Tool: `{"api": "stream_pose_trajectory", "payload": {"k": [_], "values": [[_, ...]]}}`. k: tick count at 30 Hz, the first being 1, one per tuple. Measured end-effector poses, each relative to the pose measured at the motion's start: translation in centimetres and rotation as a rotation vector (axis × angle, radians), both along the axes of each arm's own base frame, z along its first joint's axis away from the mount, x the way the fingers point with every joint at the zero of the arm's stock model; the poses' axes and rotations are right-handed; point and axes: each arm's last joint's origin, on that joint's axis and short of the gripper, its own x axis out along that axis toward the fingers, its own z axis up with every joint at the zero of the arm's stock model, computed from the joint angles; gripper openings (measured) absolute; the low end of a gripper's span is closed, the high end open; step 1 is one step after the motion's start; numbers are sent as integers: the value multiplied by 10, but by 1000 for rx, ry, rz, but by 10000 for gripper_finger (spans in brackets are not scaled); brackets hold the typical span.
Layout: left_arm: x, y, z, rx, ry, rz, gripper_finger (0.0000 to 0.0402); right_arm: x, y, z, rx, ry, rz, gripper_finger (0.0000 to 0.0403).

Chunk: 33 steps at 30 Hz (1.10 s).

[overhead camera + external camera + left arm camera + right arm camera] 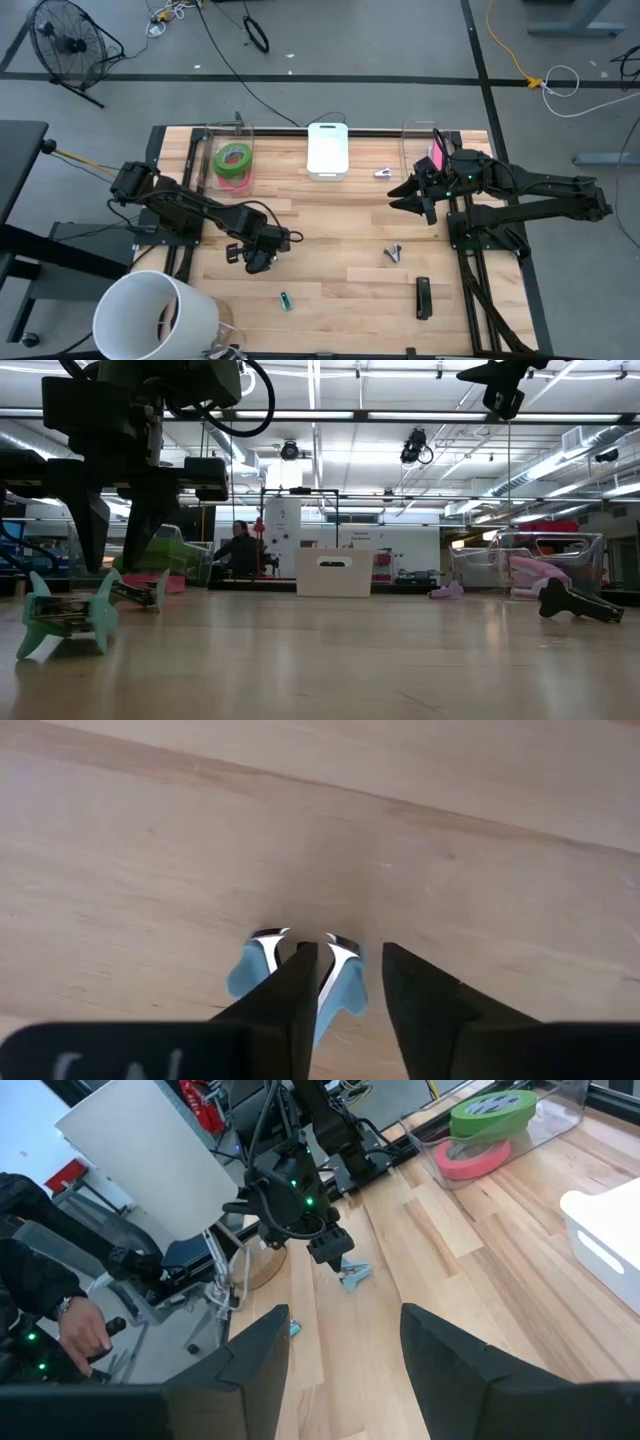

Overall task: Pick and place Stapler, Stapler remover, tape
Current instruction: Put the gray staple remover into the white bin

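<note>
We're in a robotics lab here: a wooden counter [330, 240] standing on a grey floor marked with dark tape lines, loose cables [240, 45] and a floor fan [65, 45] beside it, strip lights and ducts overhead, a person [238, 550] seated among equipment far behind.

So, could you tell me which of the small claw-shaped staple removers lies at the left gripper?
The light-blue one, directly beneath the left gripper; the teal one, the grey one and the lilac one lie elsewhere.
</note>
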Motion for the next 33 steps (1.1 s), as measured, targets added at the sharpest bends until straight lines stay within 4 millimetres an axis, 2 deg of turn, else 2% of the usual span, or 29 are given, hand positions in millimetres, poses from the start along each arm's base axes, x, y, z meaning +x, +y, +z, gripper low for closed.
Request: {"api": "stream_pose_trajectory", "payload": {"k": [6,33], "values": [[0,0,0,0,0,1,99,0,0,0,0,0,1,190],[0,9,-1,23,23,40,95,0,0,0,12,1,0,190]]}}
